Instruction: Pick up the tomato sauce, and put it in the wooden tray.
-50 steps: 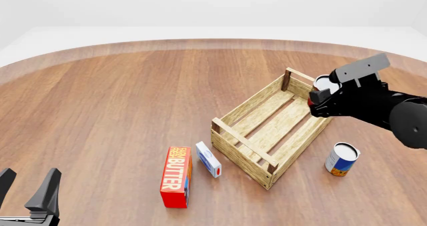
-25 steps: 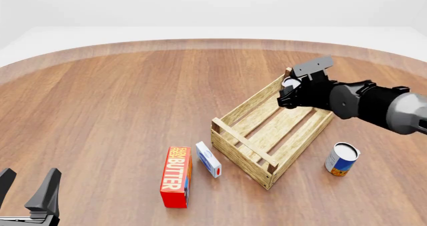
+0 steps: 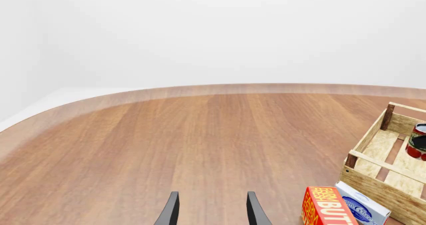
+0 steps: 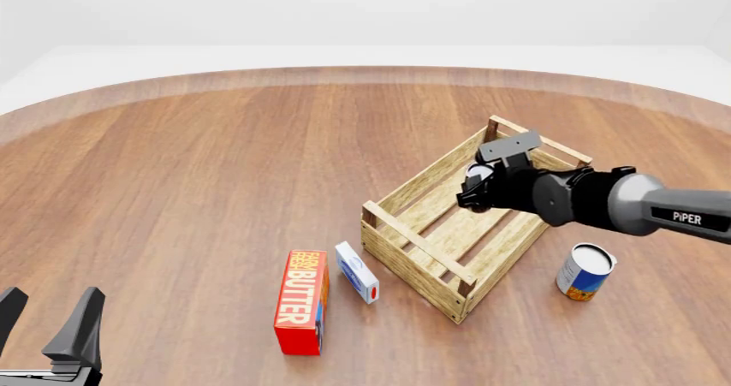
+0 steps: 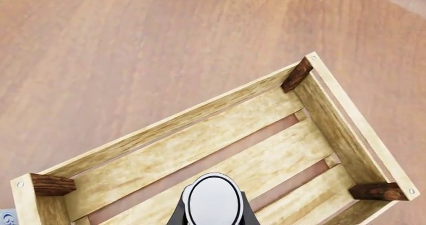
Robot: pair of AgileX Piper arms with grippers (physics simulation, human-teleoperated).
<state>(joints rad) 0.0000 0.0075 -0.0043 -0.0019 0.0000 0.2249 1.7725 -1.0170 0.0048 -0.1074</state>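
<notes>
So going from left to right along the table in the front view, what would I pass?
Left gripper → butter box → small blue and white box → wooden tray → blue, white and orange can.

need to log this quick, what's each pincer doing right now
Left pincer: open, holding nothing.
Right pincer: shut on the tomato sauce, over the wooden tray.
</notes>
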